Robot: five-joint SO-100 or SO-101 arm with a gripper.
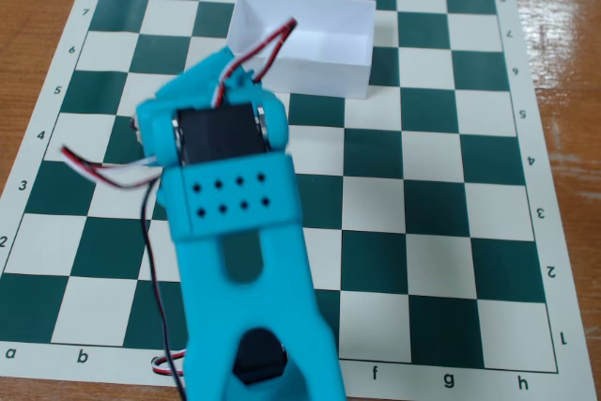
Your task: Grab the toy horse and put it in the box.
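Note:
The white open-topped box stands on the chessboard at the far middle and looks empty. My blue arm reaches in from the bottom edge and covers the board's left middle. Its gripper end points down just in front of and left of the box, near its front left corner. The fingers are hidden under the wrist, so I cannot tell if they are open or shut. The toy horse does not show; it is hidden or out of view. A small dark spot peeks out at the arm's left edge, too small to identify.
Red, white and black cables loop out to the left of the arm, and another loop reaches over the box's front left corner. The green-and-white board lies on a wooden table.

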